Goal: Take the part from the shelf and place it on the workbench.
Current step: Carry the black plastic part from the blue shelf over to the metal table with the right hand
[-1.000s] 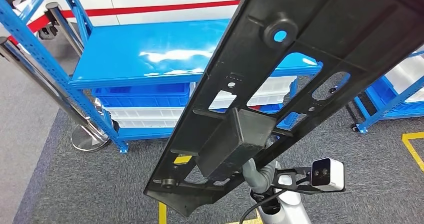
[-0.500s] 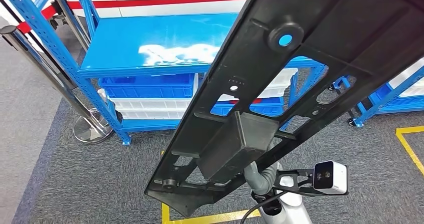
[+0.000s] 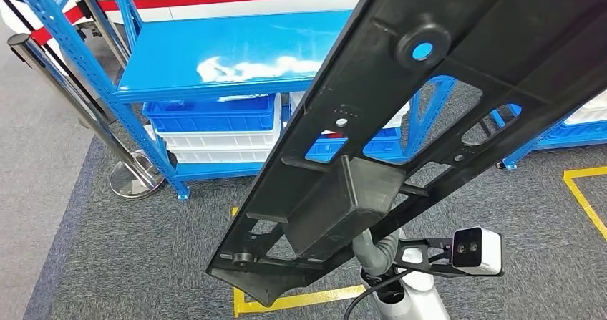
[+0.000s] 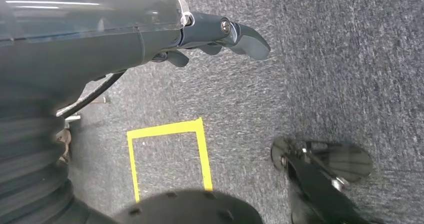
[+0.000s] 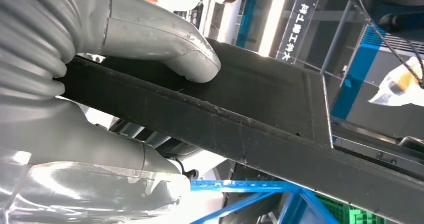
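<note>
While the long black part point(image 3: 429, 112) slants from the lower middle of the head view up to the upper right corner, the right hand point(image 5: 100, 83) grips it, thumb pressed on one face and fingers point(image 5: 90, 149) wrapped under the opposite edge. Behind it, upper left, stands a blue shelf point(image 3: 236, 55). The left hand point(image 4: 210, 33) hangs over grey carpet point(image 4: 350, 58), fingers loosely curled and holding nothing.

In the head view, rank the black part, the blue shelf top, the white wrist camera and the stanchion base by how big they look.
1. Black part, though nearness to the camera inflates it.
2. Blue shelf top.
3. and 4. White wrist camera and stanchion base: they look alike, and the camera is much nearer, so unranked.
</note>
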`<state>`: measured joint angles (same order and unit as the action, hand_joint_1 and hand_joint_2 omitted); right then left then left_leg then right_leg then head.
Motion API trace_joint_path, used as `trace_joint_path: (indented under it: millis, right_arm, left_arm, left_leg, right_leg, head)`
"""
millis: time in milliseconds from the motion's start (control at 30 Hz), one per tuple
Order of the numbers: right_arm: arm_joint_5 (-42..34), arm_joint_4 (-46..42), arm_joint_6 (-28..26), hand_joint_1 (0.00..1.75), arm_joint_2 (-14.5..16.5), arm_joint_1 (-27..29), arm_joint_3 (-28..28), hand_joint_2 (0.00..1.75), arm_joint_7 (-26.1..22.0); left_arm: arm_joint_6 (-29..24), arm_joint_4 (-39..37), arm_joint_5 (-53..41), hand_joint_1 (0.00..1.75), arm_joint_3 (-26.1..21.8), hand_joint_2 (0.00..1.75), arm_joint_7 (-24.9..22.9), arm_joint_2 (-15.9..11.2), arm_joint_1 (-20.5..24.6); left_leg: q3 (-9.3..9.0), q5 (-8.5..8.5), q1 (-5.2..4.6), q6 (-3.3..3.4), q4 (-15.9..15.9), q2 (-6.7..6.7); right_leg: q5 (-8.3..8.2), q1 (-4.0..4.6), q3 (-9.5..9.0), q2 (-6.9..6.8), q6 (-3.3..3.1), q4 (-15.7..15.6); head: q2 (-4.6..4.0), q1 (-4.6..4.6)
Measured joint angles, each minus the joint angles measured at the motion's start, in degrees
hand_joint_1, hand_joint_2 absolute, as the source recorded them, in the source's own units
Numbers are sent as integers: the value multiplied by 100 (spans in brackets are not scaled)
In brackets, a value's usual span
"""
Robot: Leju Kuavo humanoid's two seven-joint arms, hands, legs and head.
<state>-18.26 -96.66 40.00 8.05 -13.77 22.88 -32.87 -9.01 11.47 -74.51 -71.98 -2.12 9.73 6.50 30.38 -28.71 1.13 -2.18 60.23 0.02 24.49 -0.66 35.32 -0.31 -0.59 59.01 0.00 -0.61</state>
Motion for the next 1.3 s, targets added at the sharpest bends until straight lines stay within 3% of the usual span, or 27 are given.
trace_joint_path:
  millis: [33, 133, 167, 200, 267, 333, 367, 400, 467, 533, 567, 633, 700, 767, 833, 867, 900, 933, 1000, 1067, 1100, 1200, 1233, 1300]
  right_arm:
    - [-7, 0, 2, 175, 1, -8, 1, 175, 1]
    - [-13, 1, 9, 175, 2, -18, 3, 175, 4]
    - [-14, 1, 12, 175, 1, -22, 3, 175, 4]
    - [-16, 1, 14, 175, 1, -29, 4, 175, 4]
    - [-21, 1, 12, 175, -1, -42, 4, 175, 5]
    - [-21, 2, -4, 175, -1, -46, 4, 175, 7]
    - [-21, 4, -13, 175, -1, -45, 4, 175, 8]
    - [-21, 6, -19, 175, -1, -44, 4, 175, 9]
    - [-14, 3, -31, 175, -1, -49, 4, 175, 11]
    - [6, -22, -63, 175, -1, -58, 4, 175, 18]
    - [17, -37, -81, 175, -1, -63, 4, 175, 21]
    - [38, -66, -102, 175, -1, -66, 2, 175, 24]
    - [50, -87, -107, 175, 0, -66, 1, 175, 20]
    - [54, -99, -104, 175, 1, -60, -2, 175, 11]
    - [67, -102, -102, 175, 1, -25, -14, 175, 4]
    - [75, -102, -102, 175, 1, -1, -25, 175, 3]
    - [83, -103, -102, 175, 0, 22, -37, 175, 0]
    - [87, -107, -102, 175, -1, 39, -50, 175, -4]
    - [97, -125, -98, 175, -1, 55, -77, 175, -20]
    - [119, -146, -87, 175, 0, 63, -102, 175, -45]
    - [134, -155, -82, 175, 0, 71, -113, 175, -56]
    - [179, -206, -84, 175, -1, 100, -146, 175, -70]
    - [192, -230, -86, 175, -1, 107, -158, 175, -74]
    - [216, -266, -88, 175, -1, 129, -181, 175, -81]
  left_arm:
    - [-1, 0, 9, 0, -1, 175, 0, 1, 1]
    - [-2, 0, 14, 0, -2, 175, 0, 2, -2]
    - [-4, 0, 20, 0, -2, 175, -2, 3, 0]
    - [-6, 0, 25, 0, -3, 175, -4, 3, 3]
    - [-15, 0, 34, 0, -4, 175, -8, 4, 8]
    - [-19, 0, 31, 0, -4, 175, -8, 1, 6]
    - [-19, 0, 27, 0, -4, 175, -8, 0, 5]
    - [-19, 0, 23, 0, -4, 175, -9, -1, 3]
    - [-19, 0, 22, 0, -4, 175, -2, 0, 4]
    - [-22, 0, 39, 0, -4, 175, 30, 8, 5]
    - [-28, 0, 48, 0, -4, 175, 48, 10, 6]
    - [-40, 0, 56, 0, -4, 175, 67, 10, 11]
    - [-54, 0, 60, 0, -4, 175, 75, 4, 15]
    - [-71, 0, 66, 0, -5, 175, 87, -3, 13]
    - [-79, 0, 70, 0, -7, 175, 102, -10, 7]
    - [-79, 0, 70, 0, -7, 175, 110, -15, 4]
    - [-79, 0, 70, 0, -8, 175, 118, -20, 0]
    - [-79, 0, 69, 0, -8, 175, 125, -25, -3]
    - [-78, 0, 63, 0, -7, 175, 136, -38, -9]
    - [-79, 0, 57, 0, -6, 175, 145, -45, -11]
    - [-79, 0, 56, 0, -6, 175, 149, -47, -11]
    - [-80, 0, 51, 0, -6, 175, 160, -46, 0]
    - [-80, 0, 47, 0, -5, 175, 162, -46, 4]
    - [-80, 0, 36, 0, -5, 175, 164, -52, 3]
  left_leg:
    - [-65, 7, -10, 31, -127, -18]
    - [-37, 21, -24, 86, -136, -39]
    - [-15, 45, -20, 133, -154, -29]
    - [24, 82, -16, 194, -173, -19]
    - [143, 199, -12, 317, -192, 4]
    - [266, 288, -27, 342, -187, 11]
    - [324, 330, -37, 344, -183, 15]
    - [376, 368, -48, 343, -181, 18]
    - [450, 426, -67, 331, -179, 17]
    - [484, 474, -80, 293, -182, 15]
    - [488, 499, -78, 263, -186, 18]
    - [487, 555, -69, 188, -215, 30]
    - [525, 523, -70, 125, -177, 31]
    - [696, 205, -66, 75, 233, 20]
    - [966, -221, -54, 28, 986, 16]
    - [1050, -322, -49, 10, 1265, 17]
    - [1044, -315, -43, -3, 1355, 17]
    - [924, -205, -37, -11, 1211, 15]
    - [464, 87, -14, -7, 465, -56]
    - [153, 199, -11, 37, -67, -165]
    - [117, 174, -17, 67, -139, -194]
    - [136, 207, -5, 173, -201, -100]
    - [139, 229, 6, 217, -227, -60]
    - [156, 258, 7, 276, -252, 19]
  right_leg:
    - [-12, 5, 26, 4, 25, 25]
    - [-35, 15, 45, 9, 61, 42]
    - [-31, 5, 68, 14, 100, 58]
    - [47, -3, 118, 19, 142, 135]
    - [430, -21, 318, 29, 230, 588]
    - [873, -20, 552, 28, 253, 1305]
    - [952, -19, 592, 28, 253, 1534]
    - [917, -16, 529, 28, 240, 1560]
    - [648, 8, 76, 27, 170, 987]
    - [496, 57, -435, 14, 75, 207]
    - [480, 84, -567, 9, 38, -23]
    - [449, 108, -579, 7, -10, -123]
    - [369, 74, -565, 7, -76, -201]
    - [277, 38, -533, -5, -133, -260]
    - [237, 44, -467, -5, -156, -245]
    - [227, 46, -434, 6, -154, -223]
    - [221, 46, -403, 23, -151, -197]
    - [218, 43, -377, 47, -144, -167]
    - [226, 36, -331, 109, -119, -103]
    - [226, 40, -277, 182, -62, -45]
    - [216, 42, -252, 217, -26, -31]
    - [220, 44, -195, 271, 76, 12]
    - [309, 44, -131, 235, 104, 133]
    - [644, 32, 149, 131, 154, 715]
  head:
    - [0, -4]
    - [0, -8]
    - [0, -9]
    - [-1, -13]
    - [-1, -27]
    - [-1, -30]
    - [0, -29]
    - [-1, -29]
    - [-1, -29]
    - [-1, -25]
    - [0, -32]
    - [-1, -44]
    - [-2, -43]
    - [-2, -14]
    - [-1, 7]
    - [-1, 6]
    - [-1, 7]
    - [0, 8]
    - [0, 8]
    - [-1, 5]
    - [-1, 4]
    - [0, -3]
    - [0, -16]
    - [-1, -41]
